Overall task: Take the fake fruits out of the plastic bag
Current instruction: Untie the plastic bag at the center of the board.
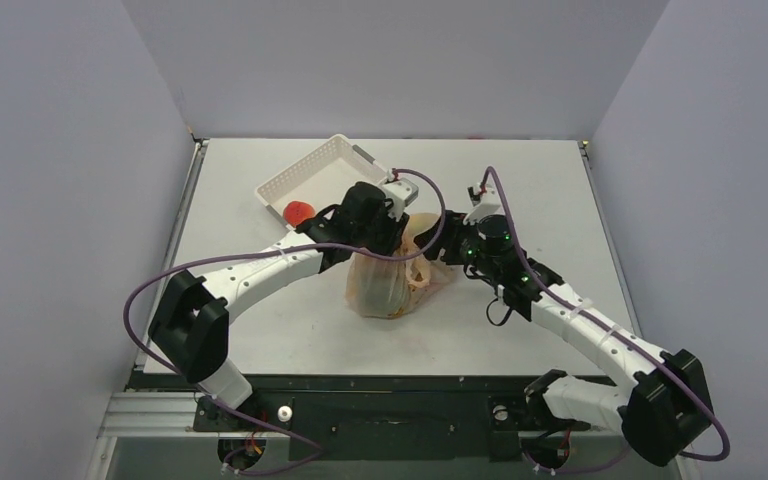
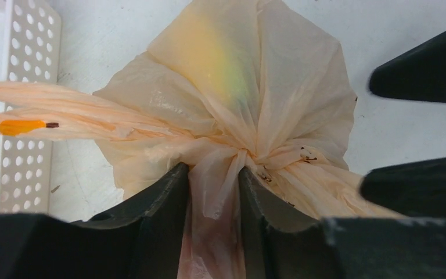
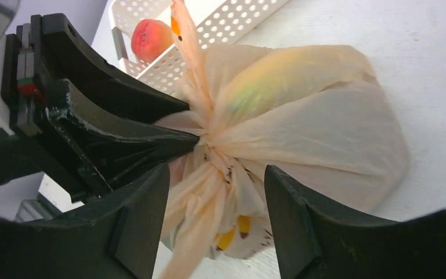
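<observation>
The plastic bag (image 1: 380, 288) sits bulging at the middle of the white worktop (image 1: 540, 180), with a yellow fruit (image 3: 284, 75) showing through its film. The left hand (image 2: 213, 174) is clenched on the bag's gathered neck. The right hand (image 3: 216, 171) stands released, its fingers astride a loose strand of the bag. A white basket (image 1: 312, 175) holding a peach (image 3: 151, 38) lies just behind. Plain lilac walls (image 1: 60, 150) enclose three sides.

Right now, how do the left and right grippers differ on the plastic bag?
The left gripper pinches the gathered neck of the plastic bag, clamped on bunched film. The right gripper only straddles it, jaws wide with slack plastic between. The left comes from the white basket side, the right from the opposite side. Both meet at that neck.
</observation>
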{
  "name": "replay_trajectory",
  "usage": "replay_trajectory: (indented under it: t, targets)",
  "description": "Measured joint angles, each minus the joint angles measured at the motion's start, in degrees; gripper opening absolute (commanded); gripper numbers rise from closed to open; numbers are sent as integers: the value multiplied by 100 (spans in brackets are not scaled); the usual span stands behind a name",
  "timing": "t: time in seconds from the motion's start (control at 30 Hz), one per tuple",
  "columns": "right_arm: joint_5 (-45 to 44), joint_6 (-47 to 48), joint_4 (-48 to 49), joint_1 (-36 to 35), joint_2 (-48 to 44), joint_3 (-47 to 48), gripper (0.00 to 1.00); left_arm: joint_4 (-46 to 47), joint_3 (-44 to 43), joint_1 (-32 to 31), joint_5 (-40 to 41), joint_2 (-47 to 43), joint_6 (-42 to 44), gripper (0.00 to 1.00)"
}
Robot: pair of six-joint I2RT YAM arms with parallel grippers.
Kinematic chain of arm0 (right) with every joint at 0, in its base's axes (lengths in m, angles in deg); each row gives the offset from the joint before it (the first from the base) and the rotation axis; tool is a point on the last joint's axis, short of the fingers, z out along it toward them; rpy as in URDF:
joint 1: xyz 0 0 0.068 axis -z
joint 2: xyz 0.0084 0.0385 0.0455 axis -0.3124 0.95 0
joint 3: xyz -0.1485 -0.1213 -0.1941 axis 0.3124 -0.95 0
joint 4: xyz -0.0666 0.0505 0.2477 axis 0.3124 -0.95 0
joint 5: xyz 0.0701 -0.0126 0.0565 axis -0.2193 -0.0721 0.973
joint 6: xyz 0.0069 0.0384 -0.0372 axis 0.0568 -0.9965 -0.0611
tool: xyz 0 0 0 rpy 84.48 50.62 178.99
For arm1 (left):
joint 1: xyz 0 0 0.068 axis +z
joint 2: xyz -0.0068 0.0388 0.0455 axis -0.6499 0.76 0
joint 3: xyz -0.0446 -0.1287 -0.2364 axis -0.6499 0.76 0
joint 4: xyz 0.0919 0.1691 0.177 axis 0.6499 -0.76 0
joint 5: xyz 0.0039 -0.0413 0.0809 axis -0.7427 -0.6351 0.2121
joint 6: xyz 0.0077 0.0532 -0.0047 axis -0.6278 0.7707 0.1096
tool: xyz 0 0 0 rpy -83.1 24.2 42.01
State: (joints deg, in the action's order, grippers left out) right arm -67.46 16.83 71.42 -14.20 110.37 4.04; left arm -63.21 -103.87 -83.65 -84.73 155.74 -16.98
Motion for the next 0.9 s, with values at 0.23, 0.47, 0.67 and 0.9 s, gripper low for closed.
replay_trajectory:
  t: [0.23,0.47,0.67,0.9]
  targets:
    - [-142,-170,732,-782,634,-273,47,24,-170,-153,4,144,109,0]
    - [-1137,-396,1624,-1617,-9,-1606,52,83,-138,-177,-286,114,118,0]
    - [-1333,-505,1502,-1331,-505,-1937,54,323,155,-181,-560,-118,129,0]
    - [-651,-153,496,162,-1248,-1843,62,562,437,-186,-857,-337,188,0]
